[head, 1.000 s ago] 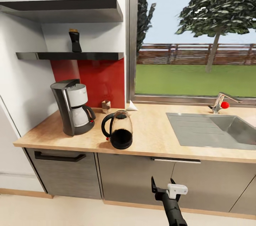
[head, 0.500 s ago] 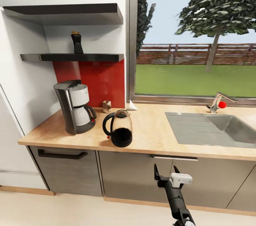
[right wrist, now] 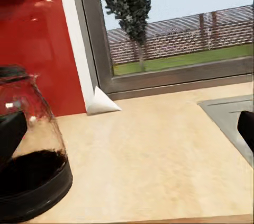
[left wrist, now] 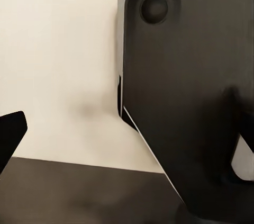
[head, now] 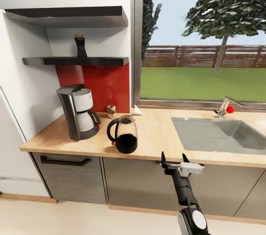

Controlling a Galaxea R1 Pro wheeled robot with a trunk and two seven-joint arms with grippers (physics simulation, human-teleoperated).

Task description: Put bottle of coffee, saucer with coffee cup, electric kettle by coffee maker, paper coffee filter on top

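The coffee maker stands upright near the left end of the kitchen countertop, close to the wall. Just beside it, nearer the front edge, sits the electric kettle, apart from the machine, dark liquid in its lower half. The paper coffee filter lies at the back edge against the window frame, next to a small brown box. Above, the bottle of coffee stands on the kitchen shelf. The steel sink fills the worktop's right part. The right gripper hovers at the front edge, right of the kettle, fingers spread and empty. Whether the left gripper is spread or closed I cannot tell.
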